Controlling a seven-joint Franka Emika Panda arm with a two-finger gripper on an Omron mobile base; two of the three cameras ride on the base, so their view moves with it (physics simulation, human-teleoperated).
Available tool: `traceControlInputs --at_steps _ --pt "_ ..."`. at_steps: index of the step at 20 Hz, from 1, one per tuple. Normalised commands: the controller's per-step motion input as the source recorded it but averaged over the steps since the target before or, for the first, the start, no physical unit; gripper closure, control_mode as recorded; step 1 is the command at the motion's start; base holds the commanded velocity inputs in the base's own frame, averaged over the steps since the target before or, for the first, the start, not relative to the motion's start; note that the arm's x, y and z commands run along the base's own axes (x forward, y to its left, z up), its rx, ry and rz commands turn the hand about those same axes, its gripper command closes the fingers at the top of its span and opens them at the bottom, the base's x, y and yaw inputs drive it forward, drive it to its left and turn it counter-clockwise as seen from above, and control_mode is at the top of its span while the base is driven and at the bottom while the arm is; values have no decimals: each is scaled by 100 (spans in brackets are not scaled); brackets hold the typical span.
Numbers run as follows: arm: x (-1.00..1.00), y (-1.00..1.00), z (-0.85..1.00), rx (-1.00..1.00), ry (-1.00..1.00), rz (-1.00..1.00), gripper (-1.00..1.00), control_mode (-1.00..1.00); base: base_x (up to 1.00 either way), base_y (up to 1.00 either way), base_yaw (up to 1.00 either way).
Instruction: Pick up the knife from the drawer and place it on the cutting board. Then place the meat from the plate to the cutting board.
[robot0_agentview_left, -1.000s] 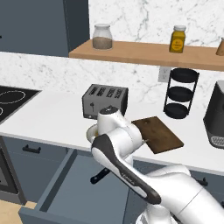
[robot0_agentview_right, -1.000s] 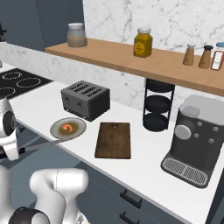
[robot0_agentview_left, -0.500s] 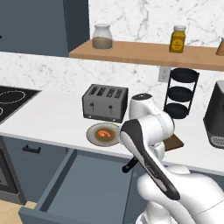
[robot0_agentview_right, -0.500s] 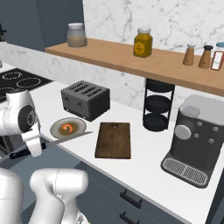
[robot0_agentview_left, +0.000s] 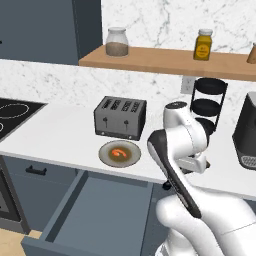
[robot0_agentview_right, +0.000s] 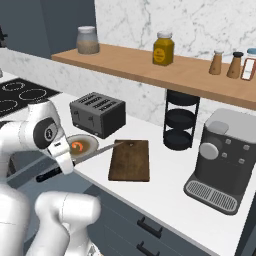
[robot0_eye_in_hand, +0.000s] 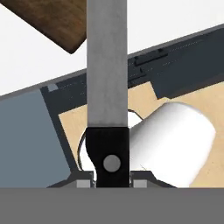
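From the left base camera, the wide grey-blue drawer stands pulled out and the small orange-red meat waits on the round grey-beige plate. From the right, the two-finger gripper pinches the slim black-handled knife by its handle, carried level, blade aimed at the dark brown wooden cutting board, likely for laying flat. The hand camera shows the blade running straight ahead, the board's corner beyond.

Glossy white rounded arm segments, dark grey joint rings, a round grey cap at one joint.

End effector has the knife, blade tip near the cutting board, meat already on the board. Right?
Not quite. The meat is on the plate, not the cutting board, as the right base view shows. The end effector does hold the knife, blade tip near the board.
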Motion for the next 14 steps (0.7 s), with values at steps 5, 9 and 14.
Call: traceControlInputs --at_steps 5,9,14 --pt "81 -47 0 -2 7 11 100 -100 0 0 0" --pt "40 -38 0 0 0 18 100 -100 0 0 0" --pt "31 -28 -4 0 0 19 100 -100 0 0 0"
